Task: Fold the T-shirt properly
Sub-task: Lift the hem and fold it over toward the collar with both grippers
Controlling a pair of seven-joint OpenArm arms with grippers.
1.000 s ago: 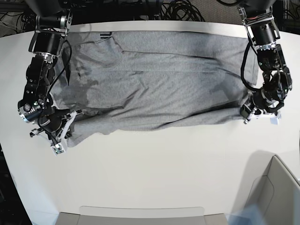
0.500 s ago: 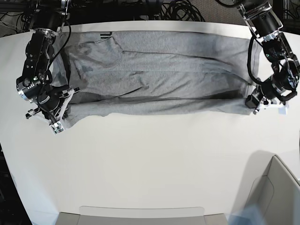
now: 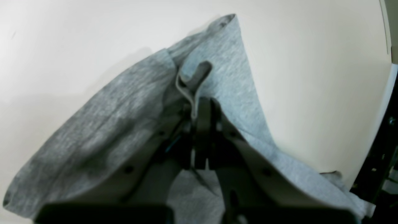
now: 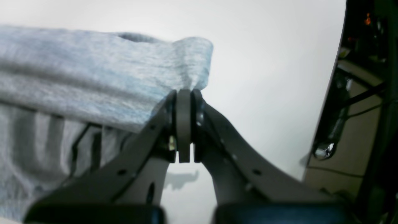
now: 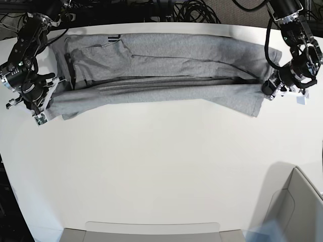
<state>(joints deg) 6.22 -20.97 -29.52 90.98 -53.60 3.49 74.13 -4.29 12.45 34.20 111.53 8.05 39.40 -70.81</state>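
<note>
Two wrist views first: left gripper (image 3: 199, 115) is pinching the shirt (image 3: 130, 124) hem, right gripper (image 4: 184, 102) clamps a corner. Base view: it's stretched along the table's (image 5: 161, 171) far edge. Soft, floppy stuff, so you'd better grip corners.

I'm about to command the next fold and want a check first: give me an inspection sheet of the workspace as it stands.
Surface: white table, bare in front of the garment.
Job's things: heather-grey short-sleeved cotton T-shirt lying as a long band across the far side of the table, its near edge doubled back; a small black mark shows near its far left.
Clutter: grey box corner at near right; pale flat panel at the near edge.
Grippers: left gripper jaws shut on a T-shirt corner; right gripper jaws shut on a fabric fold.
Cables: black cable bundle behind the far edge.
Surroundings: dark floor and equipment beyond the table.
</note>
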